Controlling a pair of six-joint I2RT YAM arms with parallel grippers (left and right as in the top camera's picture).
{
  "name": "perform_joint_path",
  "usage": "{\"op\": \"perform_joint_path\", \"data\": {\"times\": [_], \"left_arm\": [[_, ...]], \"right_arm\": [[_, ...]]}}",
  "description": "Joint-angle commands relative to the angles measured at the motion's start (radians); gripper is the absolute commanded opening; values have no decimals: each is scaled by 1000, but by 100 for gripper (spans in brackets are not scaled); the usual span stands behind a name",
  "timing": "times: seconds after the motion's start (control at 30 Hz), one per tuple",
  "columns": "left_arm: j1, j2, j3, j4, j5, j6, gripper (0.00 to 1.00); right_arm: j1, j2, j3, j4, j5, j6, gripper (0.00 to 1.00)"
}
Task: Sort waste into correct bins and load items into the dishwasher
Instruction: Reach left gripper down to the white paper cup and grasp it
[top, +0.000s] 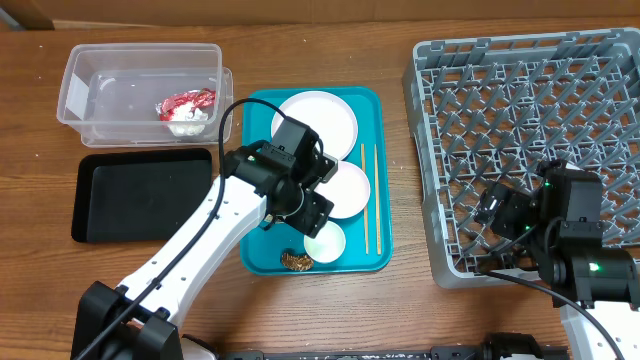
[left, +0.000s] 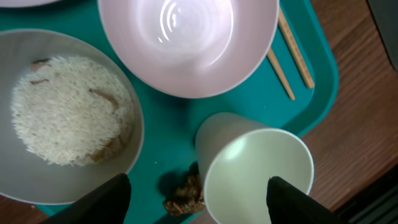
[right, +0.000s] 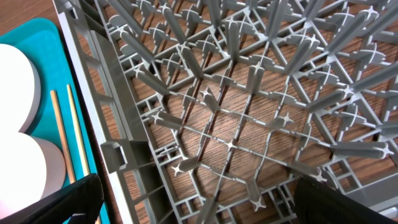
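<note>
On the teal tray (top: 378, 256) lie a plate (top: 318, 118), an empty bowl (top: 347, 188), a small cup (top: 325, 242), a brown food lump (top: 296, 261) and chopsticks (top: 369, 195). My left gripper (top: 312, 212) hovers open over them. In the left wrist view its jaws (left: 199, 205) straddle the cup (left: 255, 174) and lump (left: 183, 196), with a bowl of rice (left: 62, 112) and the empty bowl (left: 186, 43) beyond. The red-and-white wrapper (top: 185, 102) and tissue wad (top: 188, 124) lie in the clear tub (top: 80, 90). My right gripper (top: 497, 208) is open and empty over the grey rack (top: 530, 100).
The black tray (top: 140, 195) lies left of the teal tray, in front of the tub. In the right wrist view the open jaws (right: 199, 205) hang above the rack's front left corner (right: 112, 149), with the chopsticks (right: 65, 137) just outside its wall.
</note>
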Motion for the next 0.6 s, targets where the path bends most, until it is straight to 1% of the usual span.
{"op": "perform_joint_path", "data": {"times": [0.0,0.1,0.17,0.27,0.4,0.5,0.57], "left_arm": [[-24,12,-2,-55,35,28,72],[-25,17,-8,-69,36,30,72],[-25,18,-20,-63,35,30,68],[-25,29,-53,-41,35,26,58],[-25,55,-67,-35,36,22,55],[-25,83,-67,-34,36,22,49],[-25,111,-67,-34,44,22,37]], "right_arm": [[-4,1,24,3,10,5,100],[-4,1,24,3,10,5,100],[-4,1,24,3,10,5,100],[-4,1,24,-1,10,5,100],[-4,1,24,-4,10,5,100],[-4,1,24,-4,10,5,100],[-4,1,24,-4,10,5,100]]}}
